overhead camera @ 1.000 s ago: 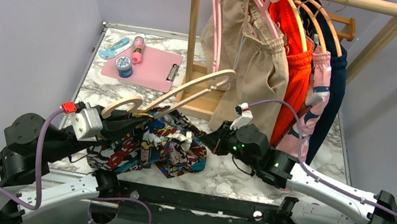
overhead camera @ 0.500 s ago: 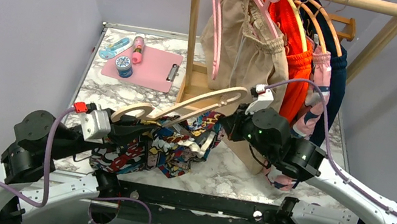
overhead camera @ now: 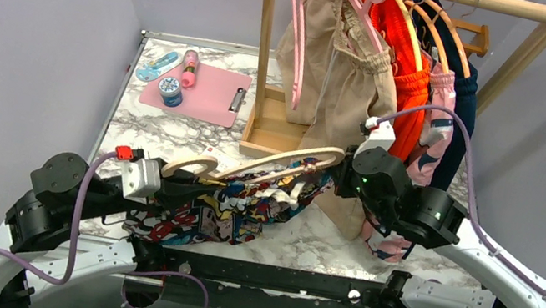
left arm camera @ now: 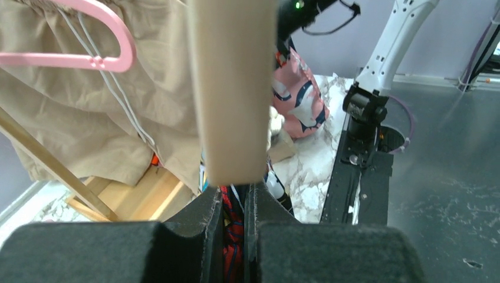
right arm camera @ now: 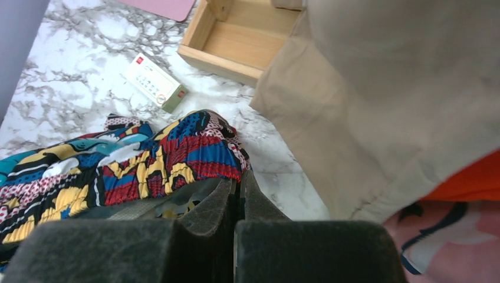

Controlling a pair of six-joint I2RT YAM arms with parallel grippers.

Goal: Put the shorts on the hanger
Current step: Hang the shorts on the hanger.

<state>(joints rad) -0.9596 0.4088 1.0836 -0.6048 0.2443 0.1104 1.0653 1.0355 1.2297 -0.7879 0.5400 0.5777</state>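
Right now your comic-print shorts [overhead camera: 243,208] sag, bunched, across mid-frame just under the tilted cream hanger [overhead camera: 285,160]. Your right hand [overhead camera: 330,179], lifted above the counter [overhead camera: 172,132], pinches one edge tight. Your left hand [overhead camera: 201,184], level at lower left, clamps narrowly on the hanger.

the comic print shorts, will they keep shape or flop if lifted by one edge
Probably floppy: the shorts sag in bunched folds from where the right hand pinches their gathered edge. Likely light, since that small pinch holds the edge up. They may slide on the smooth hanger.
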